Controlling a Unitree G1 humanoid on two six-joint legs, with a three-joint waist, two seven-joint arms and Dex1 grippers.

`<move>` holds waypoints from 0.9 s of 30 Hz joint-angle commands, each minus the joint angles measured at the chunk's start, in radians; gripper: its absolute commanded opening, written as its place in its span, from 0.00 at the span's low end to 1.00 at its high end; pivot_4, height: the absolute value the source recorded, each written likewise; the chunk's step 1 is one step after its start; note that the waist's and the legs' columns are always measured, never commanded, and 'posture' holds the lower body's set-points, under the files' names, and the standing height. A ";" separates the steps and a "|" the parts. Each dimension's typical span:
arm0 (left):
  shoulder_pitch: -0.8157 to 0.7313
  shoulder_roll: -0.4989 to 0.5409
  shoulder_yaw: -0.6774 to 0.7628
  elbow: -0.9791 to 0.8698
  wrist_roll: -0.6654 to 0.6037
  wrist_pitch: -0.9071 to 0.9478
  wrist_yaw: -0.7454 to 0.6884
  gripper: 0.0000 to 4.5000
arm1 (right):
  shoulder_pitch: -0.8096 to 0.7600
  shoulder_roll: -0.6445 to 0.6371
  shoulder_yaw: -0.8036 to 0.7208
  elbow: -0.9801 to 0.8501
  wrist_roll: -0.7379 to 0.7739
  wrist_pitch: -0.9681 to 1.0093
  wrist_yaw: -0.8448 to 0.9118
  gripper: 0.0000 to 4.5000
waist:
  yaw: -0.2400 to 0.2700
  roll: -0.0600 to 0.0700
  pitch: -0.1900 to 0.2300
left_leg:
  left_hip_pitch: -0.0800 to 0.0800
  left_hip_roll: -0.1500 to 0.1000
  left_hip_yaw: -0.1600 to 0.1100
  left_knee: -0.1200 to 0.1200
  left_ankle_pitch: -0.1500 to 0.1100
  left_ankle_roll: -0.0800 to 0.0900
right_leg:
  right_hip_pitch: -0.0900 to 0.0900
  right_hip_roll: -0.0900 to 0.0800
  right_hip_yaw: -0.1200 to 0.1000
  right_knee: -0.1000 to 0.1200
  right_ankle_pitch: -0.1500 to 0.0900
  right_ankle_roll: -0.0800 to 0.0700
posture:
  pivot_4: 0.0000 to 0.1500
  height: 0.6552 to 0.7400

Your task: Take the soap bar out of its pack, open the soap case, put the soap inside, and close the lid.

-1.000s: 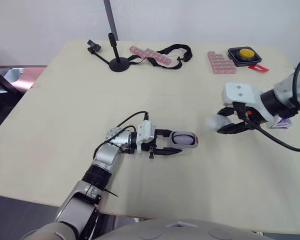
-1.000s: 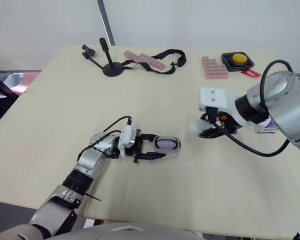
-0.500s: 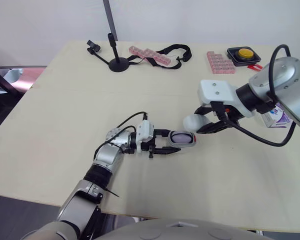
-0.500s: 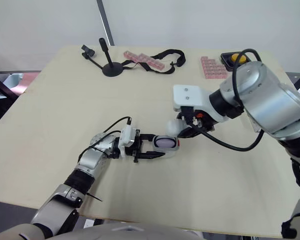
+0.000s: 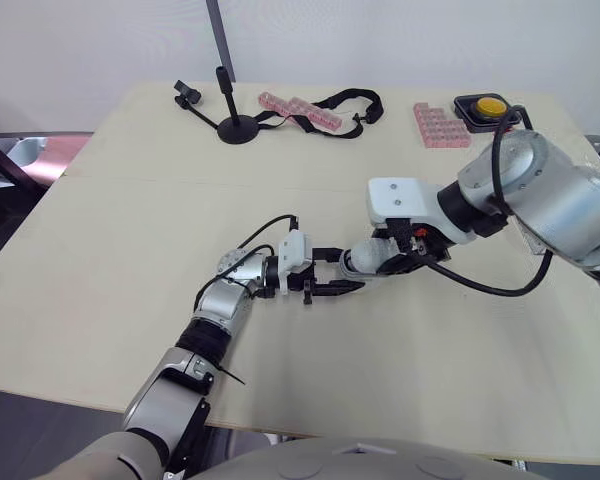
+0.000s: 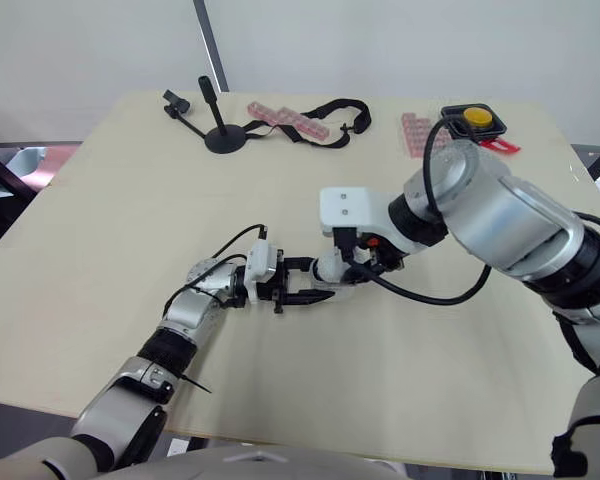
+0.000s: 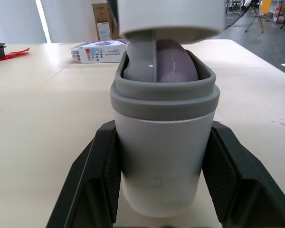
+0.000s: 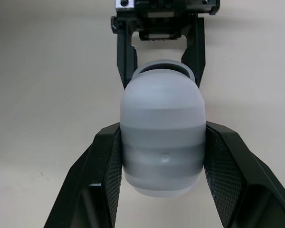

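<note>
My left gripper (image 5: 346, 274) is shut on the white soap case (image 7: 164, 161), its fingers (image 7: 92, 185) pressing the case's two sides. The case has a grey rim, and the purple soap bar (image 7: 175, 61) lies inside it. My right gripper (image 5: 382, 260) is shut on the grey lid (image 8: 162, 142), with its fingers (image 8: 102, 190) on either side. The lid (image 5: 361, 259) is held against the open end of the case, tilted and partly over the soap. The soap pack (image 7: 97, 51) lies on the table to the right of the case.
Along the table's far edge stand a black mic stand (image 5: 236, 122), pink block strips (image 5: 300, 108) with a black strap (image 5: 355, 103), more pink blocks (image 5: 440, 125) and a yellow button box (image 5: 490, 107). Bare tabletop (image 5: 130, 230) lies to the left.
My right arm has swung left across the table, carrying the lid from the right side to the case's open end. The left gripper has kept hold of the case and shifted slightly.
</note>
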 commanded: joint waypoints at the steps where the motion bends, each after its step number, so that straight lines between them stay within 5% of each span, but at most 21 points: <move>1: -0.009 0.001 0.013 -0.002 0.006 -0.009 0.002 0.41 | -0.045 0.007 0.009 0.008 -0.035 -0.021 -0.007 0.43 | 0.000 0.000 0.000 | 0.000 0.000 0.000 0.000 0.000 0.000 | 0.000 0.000 0.000 0.000 0.000 0.000 | 1.00 0.72; 27: -0.011 -0.007 0.014 0.006 0.021 -0.001 0.012 0.41 | -0.069 0.054 0.075 -0.012 -0.015 0.070 -0.012 0.43 | -0.001 -0.001 -0.001 | 0.001 0.000 0.000 0.001 0.000 0.000 | 0.000 0.000 0.000 0.001 0.000 0.000 | 1.00 0.72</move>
